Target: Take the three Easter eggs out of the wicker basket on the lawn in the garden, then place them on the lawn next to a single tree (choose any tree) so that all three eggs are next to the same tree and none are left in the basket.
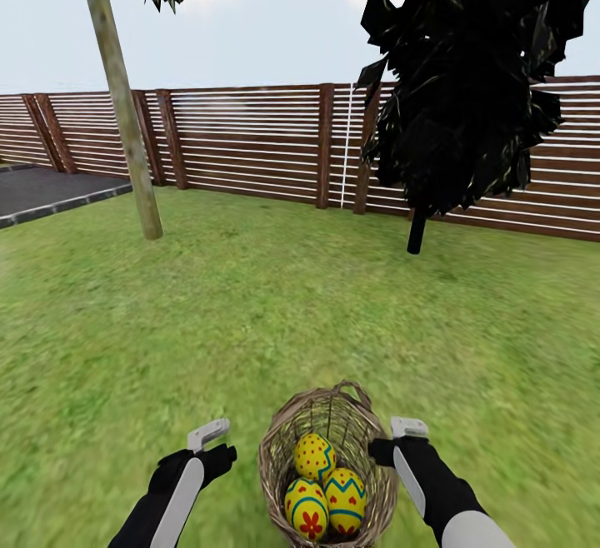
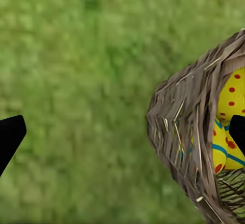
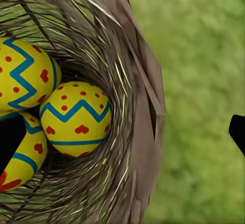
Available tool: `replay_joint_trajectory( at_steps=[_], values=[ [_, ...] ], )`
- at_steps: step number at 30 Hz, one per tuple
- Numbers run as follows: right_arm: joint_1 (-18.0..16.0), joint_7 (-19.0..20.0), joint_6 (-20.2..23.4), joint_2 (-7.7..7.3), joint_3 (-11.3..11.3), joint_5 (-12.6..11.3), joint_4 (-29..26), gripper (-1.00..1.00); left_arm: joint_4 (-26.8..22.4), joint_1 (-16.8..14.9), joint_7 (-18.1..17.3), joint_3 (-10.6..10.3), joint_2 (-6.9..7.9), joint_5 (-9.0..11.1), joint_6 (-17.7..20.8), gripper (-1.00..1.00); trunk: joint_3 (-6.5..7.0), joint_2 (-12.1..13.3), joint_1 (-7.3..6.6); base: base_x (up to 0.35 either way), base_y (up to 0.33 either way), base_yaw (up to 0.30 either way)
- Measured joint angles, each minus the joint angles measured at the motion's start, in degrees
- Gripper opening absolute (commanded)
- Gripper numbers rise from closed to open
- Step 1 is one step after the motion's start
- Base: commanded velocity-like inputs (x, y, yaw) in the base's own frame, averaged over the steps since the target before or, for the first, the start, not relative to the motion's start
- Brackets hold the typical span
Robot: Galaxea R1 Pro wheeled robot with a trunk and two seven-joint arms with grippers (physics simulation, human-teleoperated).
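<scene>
Both jaws wide open, straddling basket (image 1: 329, 456) w/ eggs (image 1: 325, 485).

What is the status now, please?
Left pincer and right pincer open, flanking the wicker basket. Three Easter eggs inside. Lawn to the tree unobstructed.

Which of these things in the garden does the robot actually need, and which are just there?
Needed:
- three Easter eggs
- wicker basket holding them
- lawn
- pale-trunked tree

Just there:
- wooden fence
- black tree
- paved driveway
</scene>
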Motion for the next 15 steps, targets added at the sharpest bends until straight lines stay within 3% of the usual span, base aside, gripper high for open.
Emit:
replay_joint_trajectory(
  at_steps=[15],
  values=[
    [0.0, 0.0, -1.3, 0.00, 0.1, 0.0, 0.8, 1.00, 0.0, 0.0, 0.0, 0.1, 0.09, 0.0, -0.1, 1.00, -2.69, -6.0, 3.30, 0.000, 0.000, 0.000]
  ],
)
